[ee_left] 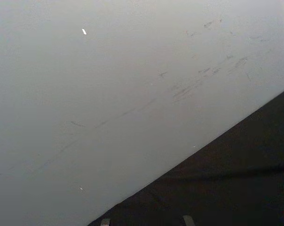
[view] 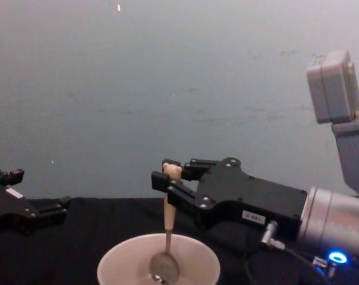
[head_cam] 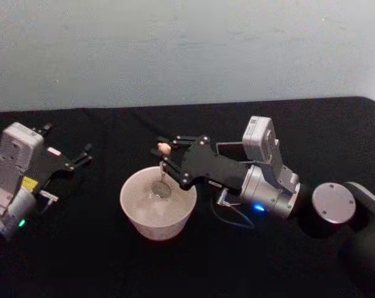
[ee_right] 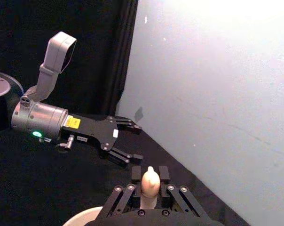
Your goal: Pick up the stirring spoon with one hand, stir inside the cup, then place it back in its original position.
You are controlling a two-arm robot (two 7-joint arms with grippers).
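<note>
Right hand [view: 167, 175] clamped on spoon [view: 167, 228] top, upright so bowl reaches into cup [view: 108, 267] to stir; left hand [head_cam: 67, 141] open, parked left.

Cup [head_cam: 156, 227] cream-white; stirring spoon [view: 167, 224] beige and silver; right hand [view: 165, 172] black.

Dim, soft light spreads evenly over the pale wall [head_cam: 187, 49] — shadows are faint. The black surface [head_cam: 113, 261] swallows detail; the cup [head_cam: 158, 202] shows pale against it. In the right wrist view the wall washes out to near-white glare.
</note>
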